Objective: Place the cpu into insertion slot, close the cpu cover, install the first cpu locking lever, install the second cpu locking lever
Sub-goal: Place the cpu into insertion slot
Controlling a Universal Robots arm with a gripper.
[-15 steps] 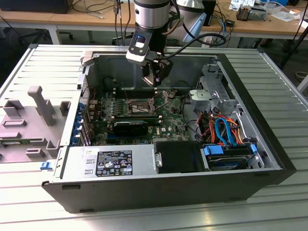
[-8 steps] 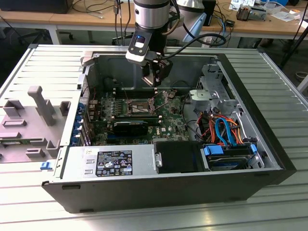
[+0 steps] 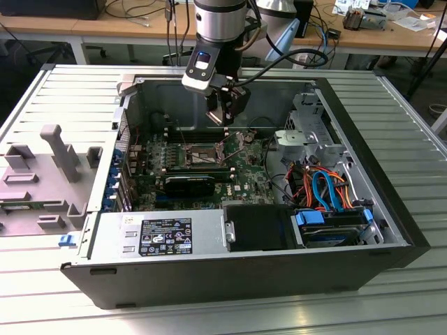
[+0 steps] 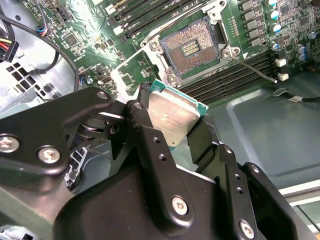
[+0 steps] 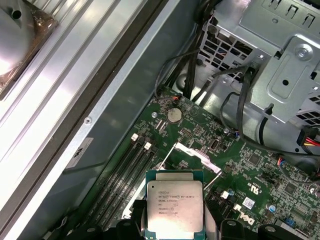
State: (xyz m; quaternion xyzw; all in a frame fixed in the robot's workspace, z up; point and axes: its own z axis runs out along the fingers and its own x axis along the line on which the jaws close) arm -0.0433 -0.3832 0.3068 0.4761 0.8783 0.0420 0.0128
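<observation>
Step 1 looked in hand, i.e. the cpu (image 4: 172, 117) wasn't seated yet: it hung tilted over the motherboard (image 3: 244, 183), near but apart from the insertion slot (image 4: 192, 50), which sat bare w/ contacts showing, the cpu cover (image 5: 192, 151) apparently flipped up & one locking lever (image 4: 255, 67) swung free. The claw (image 4: 172, 126) was closed to chip width, its fingers (image 4: 142, 120) pinching the cpu by two opposite edges & touching nothing else. Judging by that, seating called for the chip centred over the socket, levelled & squared to its rim, then lowered gently w/o scraping the contacts
</observation>
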